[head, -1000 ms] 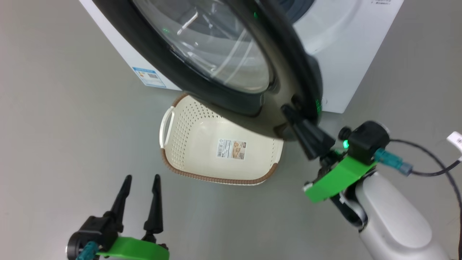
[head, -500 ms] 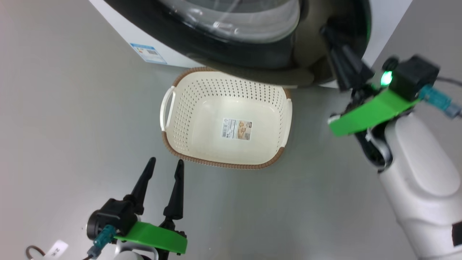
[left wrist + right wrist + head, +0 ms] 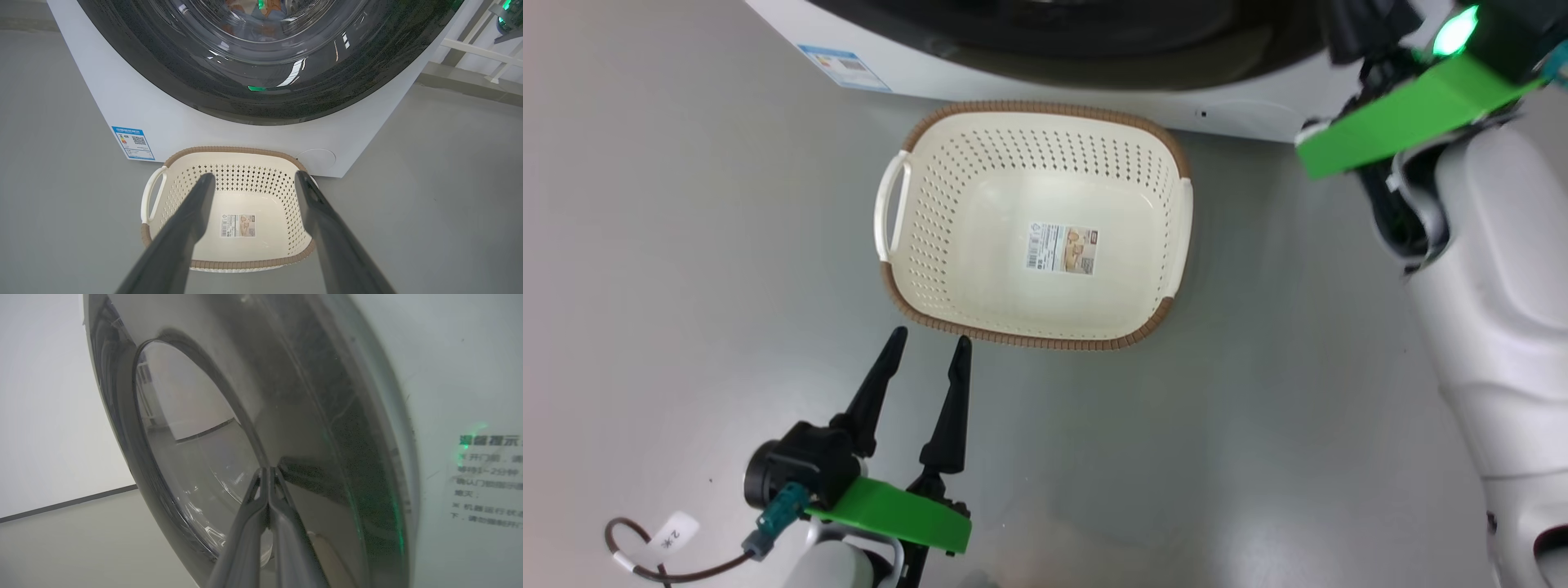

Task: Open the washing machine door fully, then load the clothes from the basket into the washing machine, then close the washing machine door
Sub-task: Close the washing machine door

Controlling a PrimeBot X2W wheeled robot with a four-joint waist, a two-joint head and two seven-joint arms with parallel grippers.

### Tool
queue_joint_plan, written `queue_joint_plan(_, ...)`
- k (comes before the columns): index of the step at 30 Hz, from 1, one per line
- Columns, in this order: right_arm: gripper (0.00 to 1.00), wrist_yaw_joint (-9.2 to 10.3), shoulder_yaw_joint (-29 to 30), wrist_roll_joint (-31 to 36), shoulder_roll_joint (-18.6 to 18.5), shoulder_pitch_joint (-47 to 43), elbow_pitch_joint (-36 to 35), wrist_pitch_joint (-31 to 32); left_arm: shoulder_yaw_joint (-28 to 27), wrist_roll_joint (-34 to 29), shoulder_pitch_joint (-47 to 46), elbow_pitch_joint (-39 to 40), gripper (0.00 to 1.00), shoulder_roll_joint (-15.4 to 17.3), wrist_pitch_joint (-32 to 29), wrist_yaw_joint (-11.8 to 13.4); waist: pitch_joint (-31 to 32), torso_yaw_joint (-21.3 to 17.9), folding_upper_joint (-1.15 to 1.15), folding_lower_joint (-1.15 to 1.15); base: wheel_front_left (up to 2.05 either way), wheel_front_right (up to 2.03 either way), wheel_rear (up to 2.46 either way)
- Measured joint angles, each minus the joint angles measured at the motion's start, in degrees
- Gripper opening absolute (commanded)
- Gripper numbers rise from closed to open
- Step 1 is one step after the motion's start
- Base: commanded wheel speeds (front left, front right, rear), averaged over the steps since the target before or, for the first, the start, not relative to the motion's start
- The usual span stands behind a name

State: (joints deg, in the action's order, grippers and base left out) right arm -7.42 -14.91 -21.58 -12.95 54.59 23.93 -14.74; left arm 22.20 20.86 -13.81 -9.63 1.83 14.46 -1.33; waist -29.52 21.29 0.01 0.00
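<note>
Head view: basket (image 3: 1045,109) on grey floor (image 3: 686,245), just before washing machine (image 3: 980,75); paper label (image 3: 1062,249) on its bottom. Left gripper (image 3: 931,336) near basket's near rim, not touching, fingers spread wide, holding nothing.

Left wrist view: washing machine door (image 3: 286,102) nearly shut but still ajar. Blue-and-orange clothes (image 3: 269,16) behind glass at top edge. Blue sticker (image 3: 133,142) at front's lower left corner.

Right wrist view: right gripper (image 3: 267,470) pinched fully together, gripping nothing, tips against door's black ring.
</note>
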Motion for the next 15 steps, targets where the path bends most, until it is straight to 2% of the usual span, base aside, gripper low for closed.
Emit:
queue_joint_plan(5, 0.00, -0.52, 1.33, -0.18, -0.10, 3.29, 1.36, -0.01, 0.18, -0.08, -1.16, 0.02, 1.00, -0.03, 0.00, 0.00, -1.75, -0.46, 0.00, 0.00, 0.00, 0.00, 0.00)
queue_joint_plan(15, 0.00, -1.55, 2.34, -0.15, 2.16, 5.39, 2.75, 0.01, 0.68, -0.21, -2.30, 0.04, 1.00, -0.05, 0.00, -0.41, -3.19, -1.96, 0.00, 0.00, 0.00, 0.00, 0.00)
